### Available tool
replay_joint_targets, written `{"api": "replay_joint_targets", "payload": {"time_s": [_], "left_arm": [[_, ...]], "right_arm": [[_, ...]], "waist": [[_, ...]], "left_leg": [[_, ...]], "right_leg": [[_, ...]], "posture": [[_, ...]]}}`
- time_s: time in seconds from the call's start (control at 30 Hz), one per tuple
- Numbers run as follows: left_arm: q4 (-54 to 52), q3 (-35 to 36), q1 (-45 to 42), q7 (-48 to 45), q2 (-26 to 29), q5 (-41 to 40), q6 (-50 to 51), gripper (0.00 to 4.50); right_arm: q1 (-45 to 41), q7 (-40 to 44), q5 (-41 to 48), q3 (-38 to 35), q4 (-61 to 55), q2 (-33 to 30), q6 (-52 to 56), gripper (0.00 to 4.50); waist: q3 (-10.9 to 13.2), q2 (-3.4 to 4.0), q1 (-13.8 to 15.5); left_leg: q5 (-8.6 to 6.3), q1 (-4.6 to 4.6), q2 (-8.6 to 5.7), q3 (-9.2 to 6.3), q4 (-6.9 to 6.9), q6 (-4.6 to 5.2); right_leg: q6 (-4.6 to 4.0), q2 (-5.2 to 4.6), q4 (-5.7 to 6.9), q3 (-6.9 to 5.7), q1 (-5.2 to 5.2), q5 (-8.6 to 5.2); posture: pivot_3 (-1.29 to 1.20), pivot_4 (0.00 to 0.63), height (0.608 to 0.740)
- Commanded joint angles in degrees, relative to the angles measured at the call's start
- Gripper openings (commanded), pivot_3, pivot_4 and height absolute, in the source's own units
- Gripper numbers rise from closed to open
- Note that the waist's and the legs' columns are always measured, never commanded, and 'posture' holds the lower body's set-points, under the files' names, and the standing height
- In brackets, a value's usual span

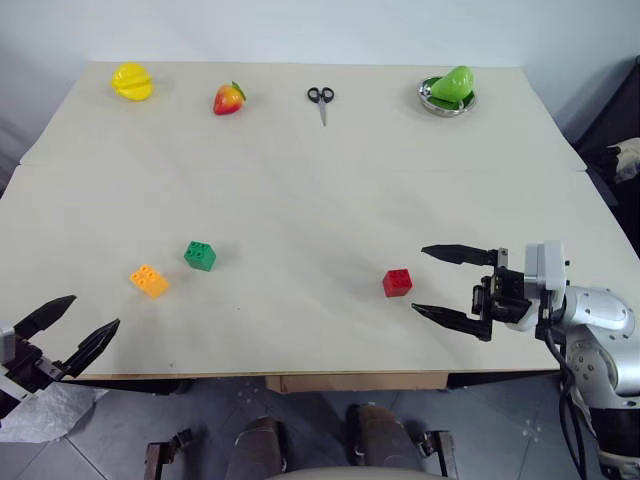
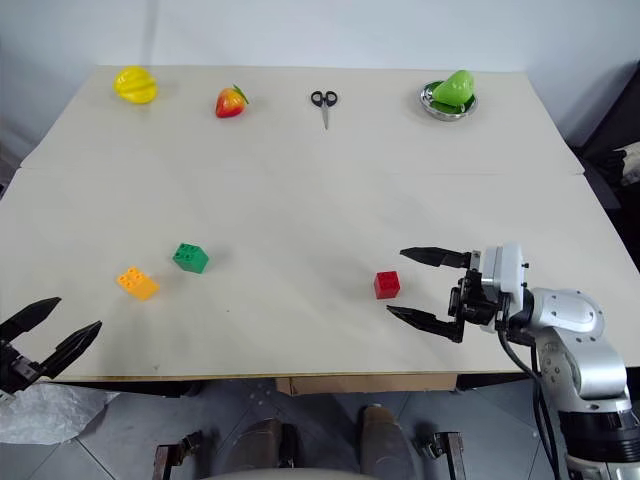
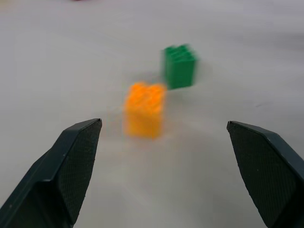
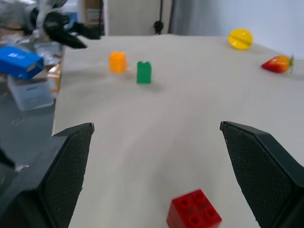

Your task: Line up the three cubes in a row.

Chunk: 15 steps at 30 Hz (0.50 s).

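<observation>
Left eye view: at the near edge of the tabletop (image 1: pixel 300 180), left end effector (image 1: pixel 72 325) hangs off the left corner, fingers spread, empty. Orange-yellow cube (image 1: pixel 148 281) lies just beyond it, green cube (image 1: pixel 200 255) close beside that, slightly farther in. Right end effector (image 1: pixel 435 280) points leftward, jaws wide, holding nothing; red cube (image 1: pixel 397 283) sits just past its fingertips, apart from them and well apart from the other two cubes.
</observation>
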Motion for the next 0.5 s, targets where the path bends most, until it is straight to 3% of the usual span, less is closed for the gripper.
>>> {"api": "replay_joint_targets", "payload": {"time_s": [0.03, 0.17, 0.33, 0.43, 0.5], "left_arm": [[-4.25, -1.88, -1.05, 0.03, 1.57, -0.02, 0.07, 4.5], [-11.83, -8.25, -4.71, 3.57, 6.02, 1.52, 6.98, 4.5], [-20.84, -16.19, -16.99, 17.98, 12.08, 1.0, 28.0, 4.5], [-22.89, -21.81, -26.21, 27.54, 13.53, 2.99, 41.02, 4.5], [-23.44, -23.64, -33.15, 34.62, 10.52, 2.22, 50.48, 4.5]], "right_arm": [[1.97, -0.37, -2.02, -1.17, -0.45, 0.87, -3.06, 4.47], [2.14, 0.97, -2.54, -0.88, 0.49, 0.27, -2.59, 4.47], [2.41, 2.79, -1.13, -0.21, -0.74, -0.47, 0.03, 4.47], [2.47, 3.22, -0.42, -0.12, -1.82, -0.91, 1.55, 4.47], [2.25, 2.71, -0.26, -0.27, -2.65, -0.87, 2.24, 4.47]], "waist": [[-0.02, -0.04, 0.61], [-0.03, -0.06, 1.19], [-0.03, -0.04, 0.92], [0.01, 0.05, 0.85], [0.02, 0.05, 0.8]], "left_leg": [[-0.03, 0.0, 0.01, -0.03, 0.0, -0.04], [-0.01, -0.02, -0.04, -0.09, 0.0, -0.01], [0.0, -0.02, 0.02, -0.07, -0.01, -0.03], [0.01, 0.0, 0.01, 0.03, -0.01, -0.01], [0.03, -0.01, 0.05, 0.09, 0.0, 0.0]], "right_leg": [[-0.02, 0.0, 0.0, -0.03, 0.01, -0.01], [-0.21, -0.1, 0.01, -0.14, 0.02, 0.11], [-0.23, -0.01, 0.05, -0.23, 0.01, 0.12], [-0.22, 0.07, 0.24, -0.17, 0.01, 0.13], [-0.19, 0.18, 0.21, -0.14, -0.02, 0.14]], "posture": [[0.0, 0.15, 0.74], [0.0, 0.15, 0.74], [0.0, 0.15, 0.74], [0.0, 0.15, 0.74], [0.0, 0.15, 0.74]]}}
